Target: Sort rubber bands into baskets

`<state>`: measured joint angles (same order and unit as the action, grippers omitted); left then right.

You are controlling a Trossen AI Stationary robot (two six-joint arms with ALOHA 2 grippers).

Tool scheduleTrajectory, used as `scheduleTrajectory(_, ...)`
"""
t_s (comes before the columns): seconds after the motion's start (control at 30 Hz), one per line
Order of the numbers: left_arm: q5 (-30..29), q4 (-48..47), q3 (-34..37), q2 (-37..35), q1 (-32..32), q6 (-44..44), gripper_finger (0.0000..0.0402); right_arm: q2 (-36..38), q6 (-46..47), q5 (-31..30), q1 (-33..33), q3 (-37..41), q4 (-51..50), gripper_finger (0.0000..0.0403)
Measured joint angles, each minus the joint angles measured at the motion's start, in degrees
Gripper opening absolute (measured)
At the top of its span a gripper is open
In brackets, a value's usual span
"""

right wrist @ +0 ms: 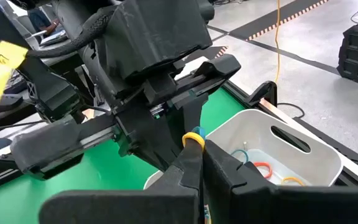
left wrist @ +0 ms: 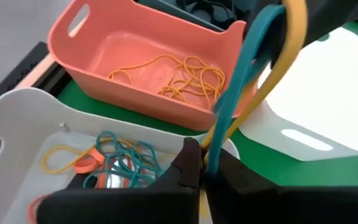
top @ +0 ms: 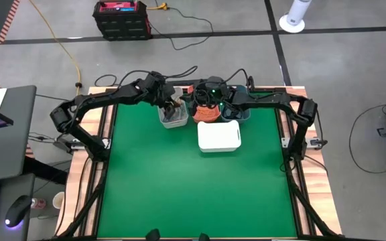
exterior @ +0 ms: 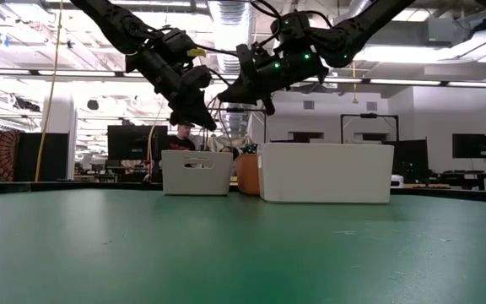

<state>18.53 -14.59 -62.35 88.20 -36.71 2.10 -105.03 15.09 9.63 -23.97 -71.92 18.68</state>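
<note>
A teal band [left wrist: 246,68] and a yellow band [left wrist: 277,68] are stretched between my two grippers above the baskets at the table's far side. My left gripper [top: 175,107] is over the light grey basket [top: 173,122] and is shut on the bands' lower end. My right gripper [top: 203,100] is over the coral basket [top: 208,116] and is shut on their other end. The grey basket [left wrist: 17,124] holds teal, yellow and orange bands. The coral basket [left wrist: 98,56] holds yellow bands. My left gripper [left wrist: 205,163] pinches the lower end of the teal and yellow bands [left wrist: 212,146] between its two fingertips. The bands run taut and slanting up from it to the other gripper, clear of the baskets. My right gripper [right wrist: 197,152] pinches the other end of the teal and yellow bands [right wrist: 195,135] between its two fingertips. A small loop of both shows above the tips. The bands are lifted clear, drawn toward the left gripper [right wrist: 160,106] right in front of it.
The white basket [top: 218,136] stands just in front of the coral one, toward the table's near side. The dark slate-blue basket [top: 237,114] is right of the coral one. The green mat [top: 193,194] spreads out toward the near edge.
</note>
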Motion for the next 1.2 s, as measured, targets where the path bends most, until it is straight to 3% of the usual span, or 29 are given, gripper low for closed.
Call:
scheduleTrajectory(0.13, 2.37, 0.28, 0.00, 0.00, -0.02, -0.42, 0.0003, 0.00, -0.58, -0.16, -0.04, -0.02, -1.44, 0.0047)
scheduleTrajectory(0.23, 4.34, 0.24, 0.00, 0.00, -0.11, -0.43, 0.0001, 0.00, -1.90, -0.28, -0.12, -0.02, -3.00, 0.0080)
scheduleTrajectory(0.5, 9.52, 0.21, 0.00, 0.00, -1.24, -3.55, 0.0001, 0.02, -1.20, -0.44, -1.78, -0.02, -4.20, 0.0235)
scheduleTrajectory(0.63, 12.05, 0.17, 0.00, -0.10, -3.43, -6.59, 0.0001, 0.02, 2.94, 0.42, -2.94, -0.02, -8.02, 0.0285)
scheduleTrajectory(0.83, 17.09, 0.47, -0.02, -0.96, -6.89, -8.28, 0.0001, 0.02, 3.93, 2.27, -4.42, -0.02, -7.69, 0.0293)
scheduleTrajectory(0.97, 24.18, 1.81, -0.02, -0.96, -7.54, -9.46, 0.0001, 0.04, 3.65, 0.30, -4.35, -0.02, -4.28, 0.0287)
scheduleTrajectory(1.2, 22.47, 1.63, -0.04, -0.98, -7.25, -9.12, 0.0001, 0.07, 0.97, 3.00, -3.57, -0.02, -2.42, 0.0286)
